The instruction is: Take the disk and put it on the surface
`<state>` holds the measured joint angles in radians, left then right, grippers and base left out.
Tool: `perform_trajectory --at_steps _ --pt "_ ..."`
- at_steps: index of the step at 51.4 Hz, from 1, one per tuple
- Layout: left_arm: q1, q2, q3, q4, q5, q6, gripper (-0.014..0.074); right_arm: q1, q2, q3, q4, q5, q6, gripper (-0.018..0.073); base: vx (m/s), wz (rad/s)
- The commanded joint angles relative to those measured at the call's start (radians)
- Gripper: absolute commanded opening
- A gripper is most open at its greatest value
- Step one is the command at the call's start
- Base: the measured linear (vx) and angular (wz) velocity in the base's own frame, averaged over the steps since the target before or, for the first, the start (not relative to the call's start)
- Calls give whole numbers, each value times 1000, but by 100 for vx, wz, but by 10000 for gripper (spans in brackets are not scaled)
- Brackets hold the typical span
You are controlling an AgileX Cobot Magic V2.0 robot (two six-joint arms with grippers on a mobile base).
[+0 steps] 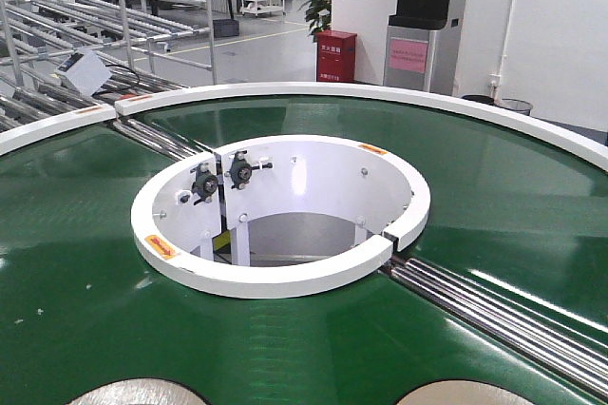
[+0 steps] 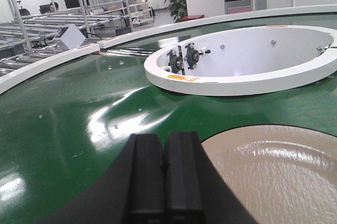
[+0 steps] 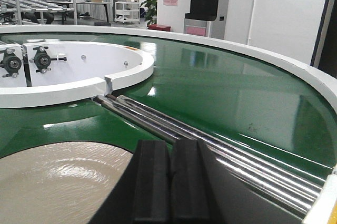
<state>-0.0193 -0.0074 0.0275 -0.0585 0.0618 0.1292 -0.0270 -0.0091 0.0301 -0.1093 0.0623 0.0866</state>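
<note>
Hovering low over the green conveyor belt (image 2: 63,145) with the left claw (image 2: 165,150) pressed together, clamped on nothing. Just right of that claw, flat on the belt and partly hidden behind it: a beige disk (image 2: 274,176). Beyond, the white inner ring (image 2: 237,82). Then a second beige disk (image 3: 52,182), flat on the belt just left of the right claw (image 3: 169,153), likewise closed and empty, with steel rollers (image 3: 210,140) ahead to its right.
</note>
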Motion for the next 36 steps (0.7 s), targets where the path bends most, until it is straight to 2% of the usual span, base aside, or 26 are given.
perform_trajectory --at_steps 1,36 --pt "2 -18 13 1 -77 0 8 -8 -12 19 -3 -84 -3 -9 0 0" --pt "2 -18 13 1 -77 0 8 -8 -12 19 -3 -95 -3 -9 0 0"
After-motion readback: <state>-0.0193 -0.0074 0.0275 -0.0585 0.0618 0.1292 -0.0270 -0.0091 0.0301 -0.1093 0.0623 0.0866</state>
